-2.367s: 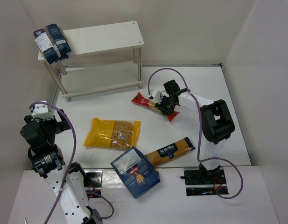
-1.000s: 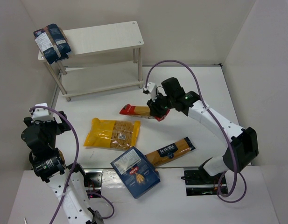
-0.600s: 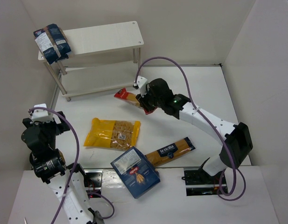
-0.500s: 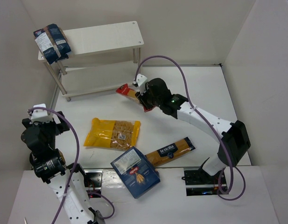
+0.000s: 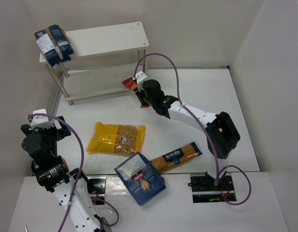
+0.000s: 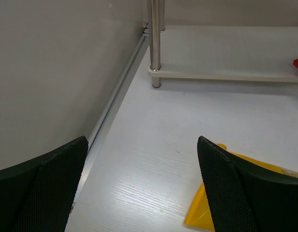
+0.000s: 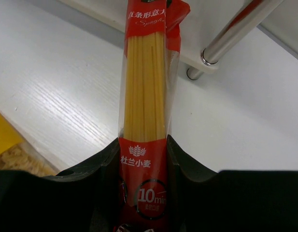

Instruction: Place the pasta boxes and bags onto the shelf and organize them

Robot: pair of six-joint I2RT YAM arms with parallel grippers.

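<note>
Red spaghetti first, since that's what we're carrying: the right pincer (image 7: 144, 157) is pinched tight on one end of the long red spaghetti pack (image 7: 145, 87), and the rest of the pack sticks straight out ahead of it, off the table (image 5: 197, 92). Its far tip sits right at the front edge of the shelf (image 5: 107, 38), down at the lower board (image 5: 100, 83) and just beside the metal leg (image 7: 235, 29) at that end. Our take on doing this step well: keep the pack level, steer it left of that leg so the tip doesn't snag, slide it in lengthwise along the board, and only let go once most of its length is supported, because it's held by one end and will likely droop or tip off otherwise. The right wrist view is the only one that shows us the grip and the gap to the leg. The top view hides the jaws behind the arm, but it alone gives the full layout: two dark-blue bags (image 5: 53, 44) on the top tier's left end, and the yellow clear-window bag (image 5: 117, 138), blue box (image 5: 139, 178) and long golden-brown spaghetti pack (image 5: 175, 157) all lying on the table. The left wrist view shows the left pincer (image 6: 141, 183) spread wide and empty, plus a sliver of red at the board's level.
</note>
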